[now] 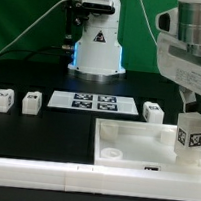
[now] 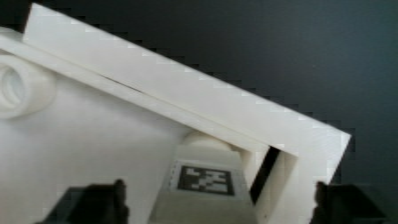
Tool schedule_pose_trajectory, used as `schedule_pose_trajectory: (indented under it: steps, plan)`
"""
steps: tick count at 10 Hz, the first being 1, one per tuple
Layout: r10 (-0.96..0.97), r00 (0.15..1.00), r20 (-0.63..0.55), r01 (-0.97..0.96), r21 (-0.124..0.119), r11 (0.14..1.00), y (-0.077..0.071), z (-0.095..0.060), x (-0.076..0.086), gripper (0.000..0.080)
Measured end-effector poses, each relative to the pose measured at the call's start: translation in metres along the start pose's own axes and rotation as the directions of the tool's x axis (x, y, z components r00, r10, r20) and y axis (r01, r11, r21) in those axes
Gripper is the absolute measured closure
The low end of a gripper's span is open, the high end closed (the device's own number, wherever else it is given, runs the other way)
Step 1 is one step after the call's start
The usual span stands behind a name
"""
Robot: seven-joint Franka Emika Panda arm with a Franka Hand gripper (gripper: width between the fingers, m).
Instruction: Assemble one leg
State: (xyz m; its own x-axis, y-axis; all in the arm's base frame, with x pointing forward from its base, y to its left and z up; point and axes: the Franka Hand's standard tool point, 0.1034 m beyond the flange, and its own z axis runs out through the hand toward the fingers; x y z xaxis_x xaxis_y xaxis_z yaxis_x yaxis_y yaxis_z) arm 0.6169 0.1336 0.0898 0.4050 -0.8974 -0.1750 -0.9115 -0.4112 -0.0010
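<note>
A leg (image 1: pixel 192 136), a small white block with a black-and-white tag, stands upright at the corner of the large white tray-like piece (image 1: pixel 134 144) on the exterior view's right. My gripper (image 1: pixel 193 102) hovers just above it. In the wrist view the leg (image 2: pixel 210 175) sits between my two dark fingertips (image 2: pixel 93 203), with a clear gap on each side. My gripper (image 2: pixel 217 208) is open and touches nothing. The tray piece's rim (image 2: pixel 196 90) runs diagonally past the leg.
Three more legs lie on the black table: two at the exterior view's left (image 1: pixel 1 99) (image 1: pixel 31 102) and one right of the marker board (image 1: pixel 154 112). The marker board (image 1: pixel 83 101) lies in front of the robot base (image 1: pixel 98 48). A long white bar (image 1: pixel 41 173) lies along the front.
</note>
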Motion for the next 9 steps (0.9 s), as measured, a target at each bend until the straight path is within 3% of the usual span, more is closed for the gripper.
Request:
schedule_pose_trajectory:
  steps: [1, 2, 4, 6, 9]
  plan:
    - [-0.05, 0.999, 0.001, 0.05, -0.001, 0.999, 0.0002, 0.0008, -0.0002, 0.0178]
    - [-0.086, 0.996, 0.003, 0.086, -0.006, 0.996, 0.0015, 0.0036, -0.0002, 0.0159]
    - [-0.339, 0.941, 0.008, 0.339, -0.016, 0.941, 0.005, 0.0051, 0.0039, 0.0151]
    - [-0.551, 0.834, 0.01, 0.551, -0.015, 0.834, 0.0051, 0.0049, 0.0048, 0.0151]
    - [-0.813, 0.582, 0.012, 0.813, -0.011, 0.582, 0.0054, 0.0039, 0.0086, 0.0151]
